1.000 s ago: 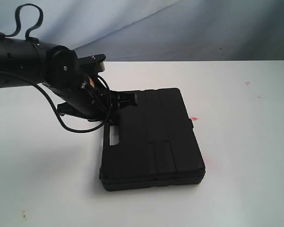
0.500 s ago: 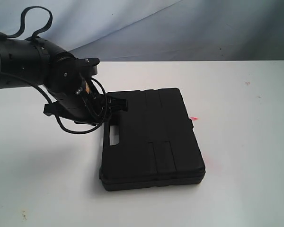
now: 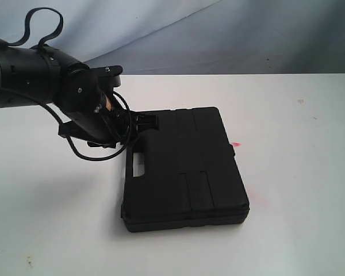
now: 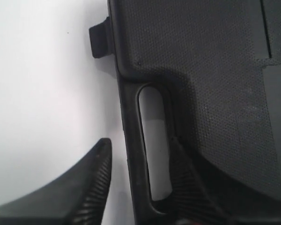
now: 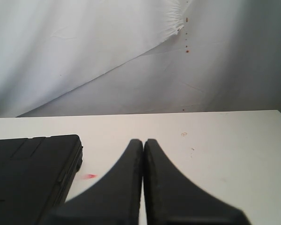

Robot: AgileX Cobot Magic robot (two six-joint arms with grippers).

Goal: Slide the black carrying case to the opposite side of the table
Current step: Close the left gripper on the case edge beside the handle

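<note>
The black case (image 3: 184, 167) lies flat on the white table (image 3: 299, 172), a little left of the middle, its handle slot (image 3: 140, 164) on its left edge. My left gripper (image 3: 141, 123) hangs low over the case's left edge. In the left wrist view this gripper (image 4: 140, 142) is open and straddles the handle bar (image 4: 131, 140): one finger (image 4: 91, 183) is over the table outside the case, the other (image 4: 187, 183) at the slot's inner edge. My right gripper (image 5: 143, 140) is shut on nothing above bare table, with the case (image 5: 28, 173) off to one side.
A grey-blue cloth backdrop (image 3: 218, 34) rises behind the table's far edge. A small red mark (image 3: 236, 144) sits on the tabletop just right of the case. White tabletop stretches to the right of the case (image 3: 310, 201) and in front of it.
My left gripper has gone from shut to open, and its wrist has shifted slightly at the case's left edge. The case lies where it did. The right gripper stays shut.
</note>
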